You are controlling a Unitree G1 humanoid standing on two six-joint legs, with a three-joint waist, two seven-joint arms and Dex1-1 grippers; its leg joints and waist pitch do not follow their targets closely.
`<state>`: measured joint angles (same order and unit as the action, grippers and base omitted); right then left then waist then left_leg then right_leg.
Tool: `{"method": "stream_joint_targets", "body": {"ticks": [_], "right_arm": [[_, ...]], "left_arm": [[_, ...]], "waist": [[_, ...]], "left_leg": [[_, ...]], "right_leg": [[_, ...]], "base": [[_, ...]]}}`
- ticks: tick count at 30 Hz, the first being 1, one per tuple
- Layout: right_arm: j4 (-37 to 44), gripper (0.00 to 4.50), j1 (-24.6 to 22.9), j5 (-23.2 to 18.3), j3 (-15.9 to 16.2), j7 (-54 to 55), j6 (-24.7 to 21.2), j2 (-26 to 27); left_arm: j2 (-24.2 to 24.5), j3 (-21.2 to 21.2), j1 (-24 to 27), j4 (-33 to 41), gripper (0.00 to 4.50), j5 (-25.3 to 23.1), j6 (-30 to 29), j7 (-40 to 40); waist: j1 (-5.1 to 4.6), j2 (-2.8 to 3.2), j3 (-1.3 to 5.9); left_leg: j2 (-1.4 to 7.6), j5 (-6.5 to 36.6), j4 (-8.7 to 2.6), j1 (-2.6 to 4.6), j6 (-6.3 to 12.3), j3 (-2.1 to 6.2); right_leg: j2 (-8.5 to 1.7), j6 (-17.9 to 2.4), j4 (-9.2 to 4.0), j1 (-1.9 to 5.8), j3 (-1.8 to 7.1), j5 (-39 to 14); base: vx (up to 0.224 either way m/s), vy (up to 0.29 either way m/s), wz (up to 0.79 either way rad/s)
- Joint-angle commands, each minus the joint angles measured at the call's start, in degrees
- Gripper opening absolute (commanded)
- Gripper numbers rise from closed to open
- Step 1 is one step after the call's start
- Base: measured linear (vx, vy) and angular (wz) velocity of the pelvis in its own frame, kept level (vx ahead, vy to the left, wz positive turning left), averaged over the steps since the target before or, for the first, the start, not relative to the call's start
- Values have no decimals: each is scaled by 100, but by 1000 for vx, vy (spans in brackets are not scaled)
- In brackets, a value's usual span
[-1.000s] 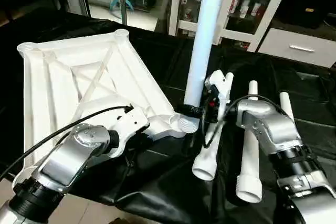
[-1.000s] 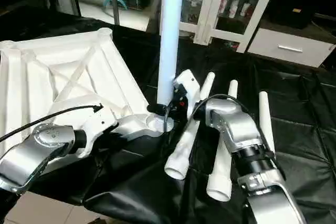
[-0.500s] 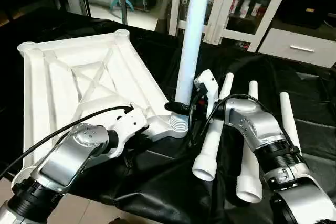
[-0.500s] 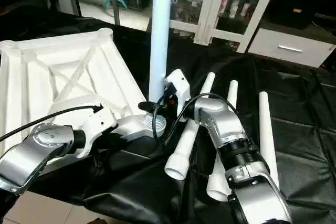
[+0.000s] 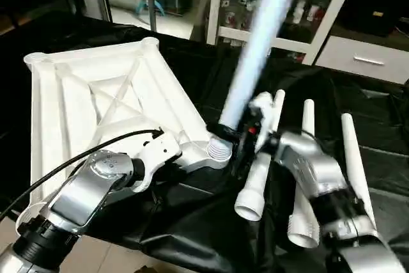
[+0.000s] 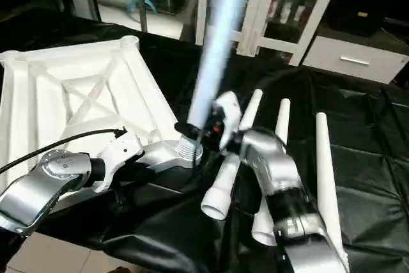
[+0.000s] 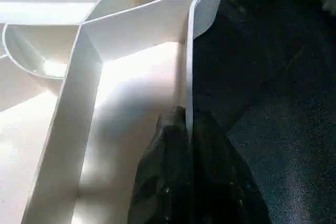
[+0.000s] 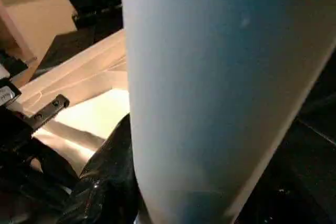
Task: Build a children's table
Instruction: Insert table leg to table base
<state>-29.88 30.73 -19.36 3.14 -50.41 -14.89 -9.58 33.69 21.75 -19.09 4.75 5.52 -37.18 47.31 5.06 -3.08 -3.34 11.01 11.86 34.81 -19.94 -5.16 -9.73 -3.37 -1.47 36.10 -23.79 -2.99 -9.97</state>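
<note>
Table top (image 5: pixel 96 94) lies upside down on the black cloth (image 5: pixel 192 222) at the left, X-ribs up, round sockets at the corners. Left gripper (image 7: pixel 186 129) is clamped on the top's near-right side wall — one black finger each side of the thin rim (clear in the left wrist view), just short of the corner socket (image 5: pixel 218 151). In that socket sits the threaded end of a leg (image 5: pixel 255 55), which leans toward the right and away — not upright, and blurred. Right gripper (image 5: pixel 231 133) is at the base of this leg, just above the threads; its fingers look closed around the tube, though the blur makes that a best reading. Right of it, three more legs (image 5: pixel 305 177) lie side by side on the cloth, wide ends toward the robot. White cabinet (image 5: pixel 300 4) with glass doors stands behind.
</note>
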Motion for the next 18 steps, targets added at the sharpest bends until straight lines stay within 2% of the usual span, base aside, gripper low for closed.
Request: {"method": "stream_joint_targets", "body": {"ticks": [1, 3, 6, 11, 13, 18], "right_arm": [[52, 189, -179, 63, -213, 173, 114, -86], [198, 189, -313, 71, -224, 199, 276, -85], [429, 189, -511, 152, -148, 187, 476, -119], [702, 189, -747, 408, 30, 232, 843, -204], [793, 189, -930, 689, 260, 222, 1185, -284], [902, 189, -1110, 816, 424, 217, 1255, -314]], "left_arm": [[24, 32, 38, -141, 0, -33, 16, 30], [21, 25, 25, -160, 0, -39, 17, 35], [16, 12, 2, -196, 0, -55, 26, 38], [2, -2, -16, -241, 0, -67, 37, 36], [-6, -14, -14, -269, 0, -80, 45, 42], [0, -31, -6, -272, 0, -90, 36, 50]], "waist": [[28, 112, 364], [28, 86, 366], [23, 102, 379], [22, 103, 359], [20, 108, 354], [20, 106, 352]], "left_leg": [[178, 941, -447, 2, -13, 51], [181, 916, -451, -2, -15, 49], [174, 860, -447, -6, 11, 48], [179, 1002, -464, -11, -5, 55], [178, 1106, -466, -2, -14, 54], [179, 1136, -475, -5, 21, 61]], "right_leg": [[-433, -1020, -437, 313, 268, -1495], [-424, -984, -438, 313, 265, -1443], [-417, -1039, -422, 318, 262, -1254], [-417, -951, -453, 307, 262, -1528], [-422, -913, -475, 293, 265, -1685], [-413, -881, -479, 294, 270, -1701]], "base": [[0, 0, 0], [0, 0, 0], [0, 0, 0], [0, 0, 0], [0, 0, 0], [0, 0, 0]]}}
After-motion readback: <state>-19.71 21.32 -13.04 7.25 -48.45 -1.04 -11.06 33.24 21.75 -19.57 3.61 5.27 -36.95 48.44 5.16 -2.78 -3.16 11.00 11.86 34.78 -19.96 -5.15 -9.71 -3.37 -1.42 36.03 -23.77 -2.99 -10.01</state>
